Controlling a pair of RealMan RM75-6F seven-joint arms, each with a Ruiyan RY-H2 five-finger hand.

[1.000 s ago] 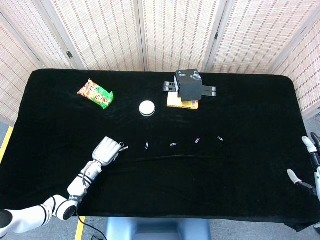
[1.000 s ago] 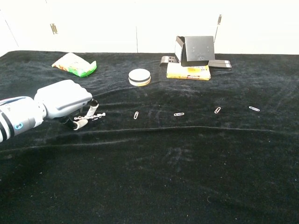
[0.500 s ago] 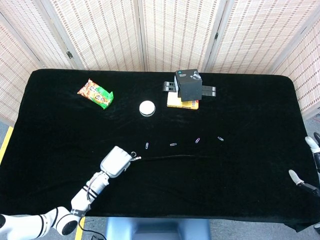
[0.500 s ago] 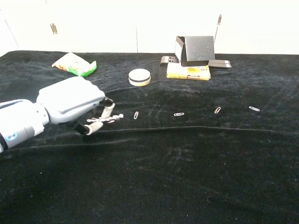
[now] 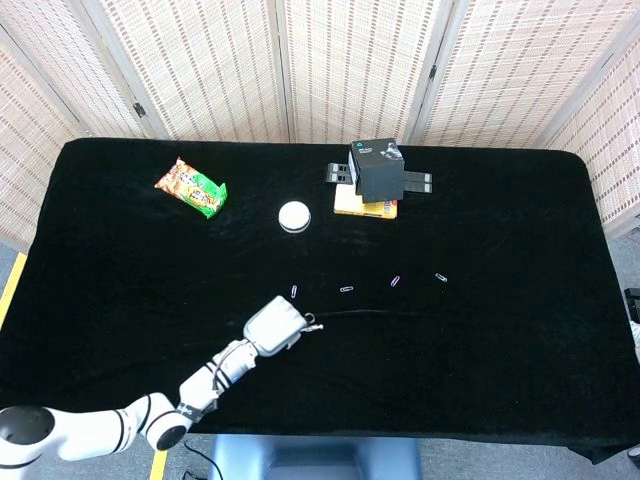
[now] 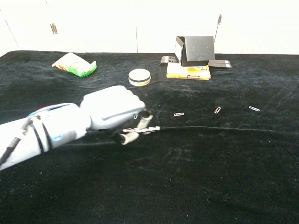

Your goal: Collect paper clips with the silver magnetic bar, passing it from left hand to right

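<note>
1. The left hand (image 5: 276, 327), grasping the silver magnetic bar (image 6: 142, 131) between thumb and fingers, sits lower centre in the head view; the bar tip points toward the frame's right.
2. Change: over the last second the hand has travelled from the lower left toward the centre, and now lies just below the first paper clip (image 5: 294, 291). In the chest view that clip is partly hidden behind the hand.
3. Judgement: the sweep along the row has begun. Whether any clip already clings to the bar cannot be told.
4. Three more paper clips (image 6: 179, 114) lie in a line to the right, well apart from one another.
5. The right hand is out of both views, having left the right edge of the head view; the handover looks some way off.
6. Open room: bare black tablecloth (image 5: 500, 330) extends right of the bar. The white round tin (image 5: 293, 215), the black box (image 5: 377, 169) and the snack packet (image 5: 191, 187) stand in the upper half, clear of the row.
7. The table's near edge lies close below the forearm.
</note>
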